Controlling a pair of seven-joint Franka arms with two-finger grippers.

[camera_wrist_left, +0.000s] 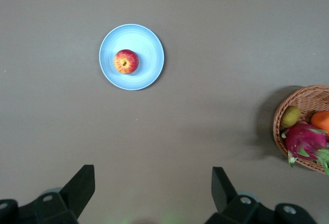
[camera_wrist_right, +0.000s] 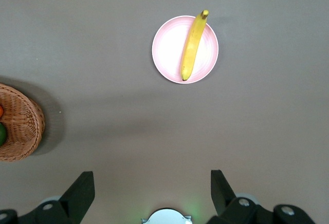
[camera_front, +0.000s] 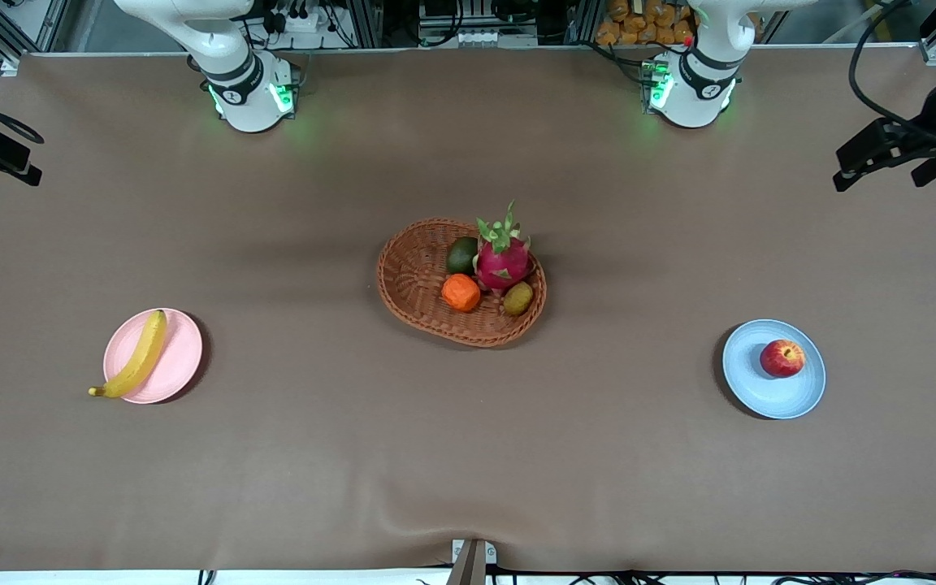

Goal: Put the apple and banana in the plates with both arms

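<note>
The banana (camera_front: 137, 357) is lying on the pink plate (camera_front: 179, 364); the apple (camera_front: 782, 358) is sitting on the blue plate (camera_front: 769, 395). The left gripper (camera_wrist_left: 152, 190) and right gripper (camera_wrist_right: 152, 193) are hanging high over the table, fingers spread, gripping nothing.

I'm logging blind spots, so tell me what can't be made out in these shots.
- Front view: left end effector sits at the frame edge, partly cut off; right one cut off.
- Wrist views: basket cropped by the frame edges.
- Front view: avocado partly hidden by dragon fruit.
- Undersides of apple and banana: hidden against plates.
</note>
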